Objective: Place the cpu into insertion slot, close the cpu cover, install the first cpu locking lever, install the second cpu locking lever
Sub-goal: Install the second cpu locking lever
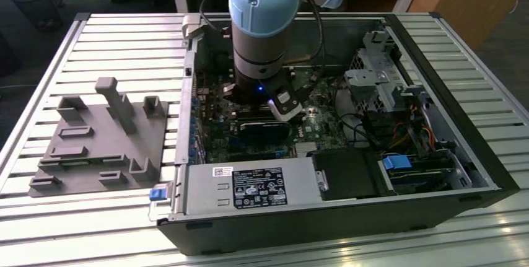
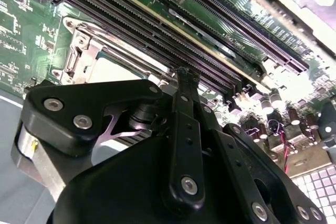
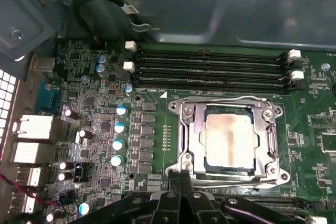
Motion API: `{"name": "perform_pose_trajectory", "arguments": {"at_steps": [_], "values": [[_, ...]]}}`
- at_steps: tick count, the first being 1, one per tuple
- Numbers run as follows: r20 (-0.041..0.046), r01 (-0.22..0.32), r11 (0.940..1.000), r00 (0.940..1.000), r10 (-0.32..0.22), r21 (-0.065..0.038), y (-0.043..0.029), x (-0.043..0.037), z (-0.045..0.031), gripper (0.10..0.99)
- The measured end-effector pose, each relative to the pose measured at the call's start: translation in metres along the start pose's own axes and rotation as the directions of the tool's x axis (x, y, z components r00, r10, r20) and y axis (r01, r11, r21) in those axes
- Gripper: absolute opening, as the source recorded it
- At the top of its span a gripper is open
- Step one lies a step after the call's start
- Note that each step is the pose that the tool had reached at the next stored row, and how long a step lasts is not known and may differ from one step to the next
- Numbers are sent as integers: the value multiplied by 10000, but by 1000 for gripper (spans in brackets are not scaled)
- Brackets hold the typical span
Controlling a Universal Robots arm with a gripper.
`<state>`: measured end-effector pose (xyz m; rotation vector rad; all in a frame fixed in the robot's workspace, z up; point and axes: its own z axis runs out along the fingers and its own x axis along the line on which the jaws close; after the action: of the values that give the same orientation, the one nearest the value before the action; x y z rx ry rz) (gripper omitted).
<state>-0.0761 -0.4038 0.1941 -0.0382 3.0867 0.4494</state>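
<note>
While cpu (image 3: 230, 139) sits in slot under shut cover (image 3: 190, 135), I hold end effector (image 3: 181, 174), fingers together, at lever edge; lever step in hand.

Grey fixture block (image 1: 103, 140) on slatted table (image 1: 49, 230); open computer case (image 1: 487, 174).

Arm (image 1: 262, 25) upright, wrist down, gripper (image 3: 181, 174) low with fingers pressed together.

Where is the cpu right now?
In the first wrist view, the cpu sits in the socket under the closed cpu cover, beside the memory slots.
</note>
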Motion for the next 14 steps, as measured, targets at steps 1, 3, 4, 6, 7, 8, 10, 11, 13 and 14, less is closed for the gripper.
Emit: {"name": "perform_pose_trajectory", "arguments": {"at_steps": [1,3,4,6,7,8,10,11,13,14], "values": [[0,-1,10000,10000,1,-30,-2,2,6,106],[1,0,9999,10000,0,-108,-6,3,17,106],[2,-2,9999,10000,2,-155,-7,4,22,106],[6,-4,9997,10000,4,-244,-11,8,35,106],[6,-4,9996,10000,4,-293,-13,10,40,106],[7,-4,9994,10000,4,-340,-14,14,46,106],[11,-5,9993,10000,6,-376,-18,22,57,106],[9,-6,9993,10000,6,-375,-22,27,58,106],[10,-6,9993,10000,6,-375,-31,39,57,106],[9,-6,9993,10000,6,-375,-35,45,56,106]]}}
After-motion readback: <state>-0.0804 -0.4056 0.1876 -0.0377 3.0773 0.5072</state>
